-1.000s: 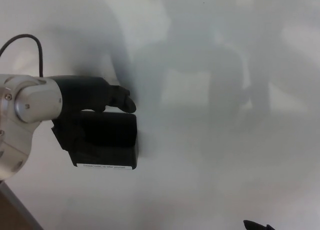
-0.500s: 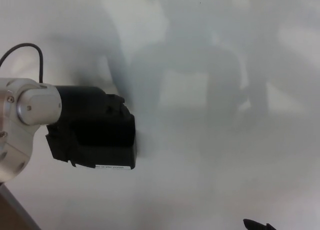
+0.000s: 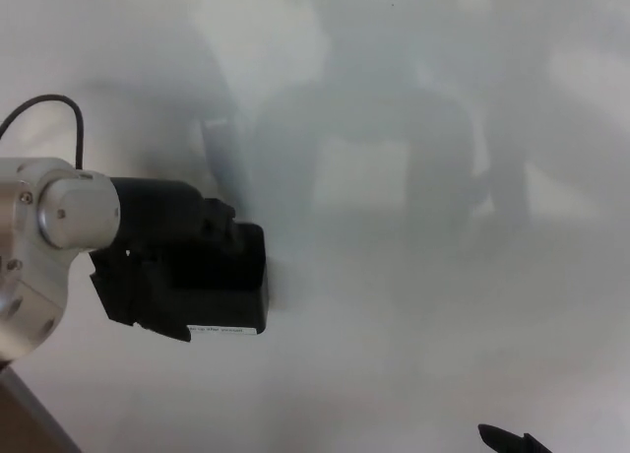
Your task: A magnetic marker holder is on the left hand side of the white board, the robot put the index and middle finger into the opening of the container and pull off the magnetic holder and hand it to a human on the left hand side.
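Note:
A black box-shaped magnetic marker holder [image 3: 224, 286] sticks to the whiteboard [image 3: 413, 276] at the left, with a white label strip along its lower edge. My left hand [image 3: 162, 226] comes in from the left on a silver wrist and presses against the holder's top and left side. Black hand and black holder merge, so the grip is hidden. Only a small dark tip of my right hand [image 3: 507, 440] shows at the bottom edge, far from the holder.
A thin black cable [image 3: 59, 103] loops above my left wrist. Soft grey shadows and reflections lie across the board's middle. A brown strip [image 3: 20, 423] shows at the bottom left corner, past the board's edge.
My left hand has sunk from above the holder's top edge down into and against it. The holder has stayed in place on the board. The right hand's tip has not moved.

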Controlling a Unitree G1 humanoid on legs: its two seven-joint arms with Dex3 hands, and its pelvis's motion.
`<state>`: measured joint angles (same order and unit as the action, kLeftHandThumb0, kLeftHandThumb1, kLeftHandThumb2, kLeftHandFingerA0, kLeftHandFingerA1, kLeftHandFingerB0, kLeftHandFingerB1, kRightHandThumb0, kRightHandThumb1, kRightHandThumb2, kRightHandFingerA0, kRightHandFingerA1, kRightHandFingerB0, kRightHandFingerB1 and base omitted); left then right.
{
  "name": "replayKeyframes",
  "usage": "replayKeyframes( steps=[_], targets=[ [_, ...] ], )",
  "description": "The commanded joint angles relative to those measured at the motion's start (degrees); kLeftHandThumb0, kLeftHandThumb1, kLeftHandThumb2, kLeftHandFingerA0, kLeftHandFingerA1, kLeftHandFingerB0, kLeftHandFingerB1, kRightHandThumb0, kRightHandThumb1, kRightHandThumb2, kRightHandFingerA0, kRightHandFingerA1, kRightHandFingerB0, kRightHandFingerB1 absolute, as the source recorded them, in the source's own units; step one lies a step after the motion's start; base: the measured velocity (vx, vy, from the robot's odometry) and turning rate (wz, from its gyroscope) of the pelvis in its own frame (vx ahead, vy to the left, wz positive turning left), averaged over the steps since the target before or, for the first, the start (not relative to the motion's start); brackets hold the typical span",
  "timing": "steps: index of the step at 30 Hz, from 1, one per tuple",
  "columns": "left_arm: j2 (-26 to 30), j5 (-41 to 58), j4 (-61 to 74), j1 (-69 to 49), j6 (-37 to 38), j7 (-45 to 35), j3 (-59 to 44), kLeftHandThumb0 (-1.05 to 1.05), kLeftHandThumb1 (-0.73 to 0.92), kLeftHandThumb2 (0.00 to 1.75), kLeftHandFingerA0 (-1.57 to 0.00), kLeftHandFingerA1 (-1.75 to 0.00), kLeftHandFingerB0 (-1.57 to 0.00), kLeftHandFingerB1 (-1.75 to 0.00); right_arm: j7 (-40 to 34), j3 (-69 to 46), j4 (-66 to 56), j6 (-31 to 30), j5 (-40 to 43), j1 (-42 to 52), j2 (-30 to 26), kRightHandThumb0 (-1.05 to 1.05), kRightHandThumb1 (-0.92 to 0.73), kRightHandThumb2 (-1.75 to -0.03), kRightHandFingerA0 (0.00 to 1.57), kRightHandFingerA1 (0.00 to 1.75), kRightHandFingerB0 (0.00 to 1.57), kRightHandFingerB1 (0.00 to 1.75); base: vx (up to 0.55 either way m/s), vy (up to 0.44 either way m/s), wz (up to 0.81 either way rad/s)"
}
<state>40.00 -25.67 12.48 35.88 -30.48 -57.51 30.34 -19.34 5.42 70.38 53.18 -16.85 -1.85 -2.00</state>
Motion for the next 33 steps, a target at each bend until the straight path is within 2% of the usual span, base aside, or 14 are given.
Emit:
replayKeyframes(
  steps=[1,2,5,6,10,12,17,18,22,23,25,30,33],
  targets=[
    [-0.97,-2.57,-2.15,0.80,-1.97,-1.80,2.52,-0.32,0.28,0.87,-0.82,-0.92,0.00,-0.47,-0.38,-0.25,-0.04,0.26,0.29,-0.23,-0.57,-0.33,-0.72,-0.61,0.83,0.52,0.42,0.34,0.00,0.000,0.00],
    [-1.28,-3.00,-2.86,1.10,-1.67,-1.64,3.06,-0.55,0.40,0.68,-0.79,-0.99,-0.08,-0.35,-0.44,-0.23,-0.06,0.13,0.26,-0.30,-0.55,-0.33,-0.72,-0.61,0.83,0.52,0.42,0.34,0.00,0.000,0.00],
    [-1.93,-3.96,-4.71,1.61,-0.84,-1.14,4.18,-0.47,0.39,0.66,-0.81,-0.97,-0.09,-0.35,-0.42,-0.23,-0.13,0.13,0.27,-0.39,-0.61,-0.32,-0.73,-0.61,0.83,0.51,0.42,0.34,0.00,0.000,0.00],
    [-2.13,-4.71,-5.58,1.71,-0.32,-0.96,4.95,-0.34,0.49,0.55,-0.80,-1.01,-0.14,-0.27,-0.39,-0.24,-0.16,0.06,0.28,-0.43,-0.63,-0.33,-0.72,-0.61,0.82,0.51,0.42,0.34,0.00,0.000,0.00],
    [-2.07,-5.42,-6.89,1.15,1.23,-0.46,5.80,-0.30,0.49,0.55,-0.80,-1.03,-0.16,-0.28,-0.13,-0.35,-0.19,0.15,0.48,-0.52,-0.62,-0.33,-0.72,-0.61,0.82,0.51,0.42,0.34,0.00,0.000,0.00],
    [-2.19,-4.99,-8.35,0.28,2.41,0.08,5.83,-0.23,0.51,0.56,-0.70,-1.19,-0.15,-0.28,0.22,-0.56,-0.17,0.34,0.82,-0.65,-0.56,-0.33,-0.72,-0.61,0.83,0.51,0.42,0.34,0.00,0.000,0.00],
    [-2.68,-5.34,-9.77,0.03,3.86,0.72,5.79,-0.26,0.51,0.56,-0.70,-1.26,-0.14,-0.27,-0.12,-0.50,-0.19,0.35,0.57,-0.98,-0.57,-0.33,-0.72,-0.61,0.82,0.52,0.42,0.34,0.00,0.000,0.00],
    [-3.03,-5.42,-9.89,0.11,3.86,1.09,5.69,-0.33,0.46,0.59,-0.71,-1.25,-0.13,-0.30,-0.15,-0.51,-0.16,0.42,0.56,-1.08,-0.56,-0.33,-0.72,-0.61,0.83,0.53,0.42,0.35,0.00,0.000,0.00],
    [-3.93,-5.80,-10.45,0.42,4.24,1.93,5.41,-0.28,0.49,0.55,-0.72,-1.21,-0.14,-0.27,0.49,-0.78,-0.01,0.67,1.08,-1.22,-0.30,-0.33,-0.72,-0.62,0.83,0.52,0.42,0.35,0.00,0.000,0.00],
    [-4.51,-6.10,-10.53,0.73,4.12,2.12,5.46,-0.30,0.49,0.55,-0.79,-1.11,-0.14,-0.27,0.52,-0.87,0.07,0.67,1.14,-1.25,-0.29,-0.33,-0.72,-0.62,0.85,0.52,0.42,0.35,0.00,0.000,0.00],
    [-5.34,-6.30,-10.77,1.22,3.84,2.30,5.32,-0.30,0.48,0.55,-0.82,-1.06,-0.13,-0.27,0.55,-0.97,-0.05,0.29,1.17,-1.33,-0.27,-0.33,-0.72,-0.62,0.86,0.52,0.42,0.35,0.00,0.000,0.00],
    [-6.76,-6.95,-11.52,2.07,3.60,2.58,5.20,-0.28,0.48,0.55,-0.81,-1.08,-0.13,-0.27,0.46,-0.94,-0.16,0.26,0.96,-1.52,-0.30,-0.32,-0.72,-0.62,0.85,0.52,0.42,0.35,0.00,0.000,0.00],
    [-7.73,-7.63,-11.88,2.25,3.76,3.39,5.56,-0.30,0.47,0.54,-0.85,-0.99,-0.16,-0.27,0.50,-0.94,-0.07,0.14,0.90,-1.53,-0.30,-0.33,-0.72,-0.61,0.83,0.51,0.41,0.34,0.00,0.000,0.00]
  ],
)
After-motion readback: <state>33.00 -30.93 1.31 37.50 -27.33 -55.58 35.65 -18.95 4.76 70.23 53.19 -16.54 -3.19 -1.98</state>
